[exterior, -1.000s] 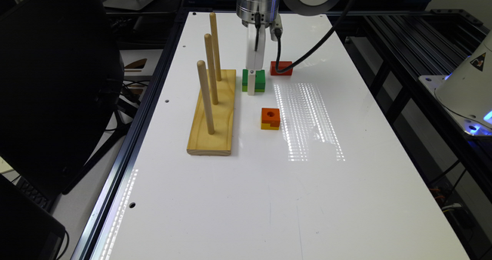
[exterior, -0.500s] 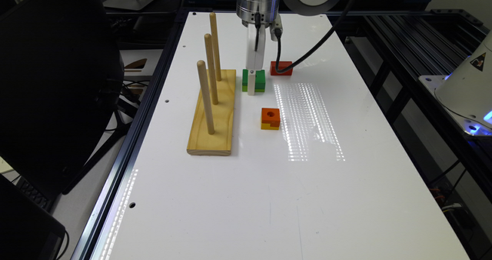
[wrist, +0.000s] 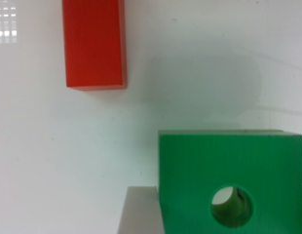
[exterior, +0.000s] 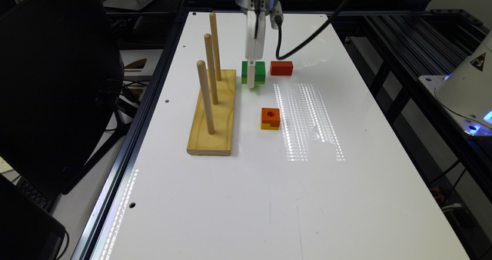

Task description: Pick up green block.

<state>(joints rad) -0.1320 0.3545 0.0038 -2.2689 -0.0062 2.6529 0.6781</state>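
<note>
The gripper [exterior: 251, 79] is down over the green block [exterior: 258, 70], one pale finger [wrist: 139, 210] against the block's side; whether it grips, I cannot tell. A red block [exterior: 281, 68] lies just beside them on the white table [exterior: 269, 198].

On my white bench [exterior: 238, 198]: a plain red rectangular block [exterior: 281, 68] lying flat near the far end; a smaller orange-and-yellow block [exterior: 270, 118] with a round hole on top, nearer mid-bench; and a wooden base [exterior: 213, 117] carrying three upright pegs [exterior: 206, 97], toward the exterior view's left.
</note>
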